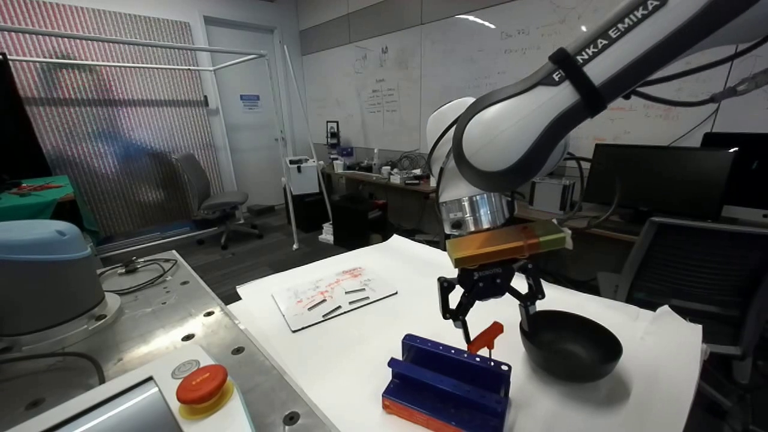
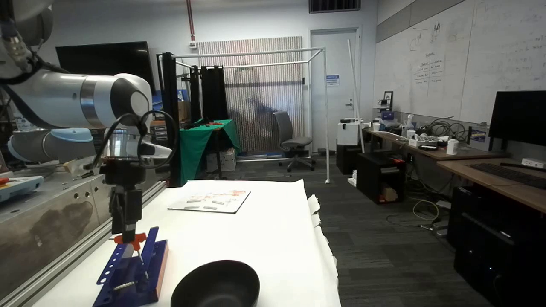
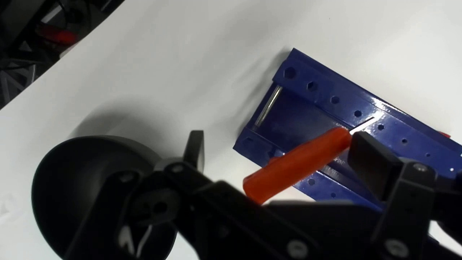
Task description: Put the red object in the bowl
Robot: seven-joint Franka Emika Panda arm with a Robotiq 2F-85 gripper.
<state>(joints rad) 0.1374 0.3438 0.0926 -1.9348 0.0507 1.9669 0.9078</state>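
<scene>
End effector (image 1: 497, 333): wide, its two fingers spread with the red object (image 3: 297, 164) between them; contact cannot be told.
Red object: handle uppermost, metal shaft reaching down into the blue rack (image 1: 447, 375).
Bowl (image 1: 573, 348): black, mouth upward on the bench (image 2: 277, 247), right of the rack in both exterior views.
Small whiteboard (image 1: 324, 294): flat, far on the bench.

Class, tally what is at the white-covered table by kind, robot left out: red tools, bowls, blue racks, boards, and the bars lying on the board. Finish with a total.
Red tool: 1
Bowl: 1
Blue rack: 1
Board: 1
Bars on the board: 4
Total: 8
</scene>
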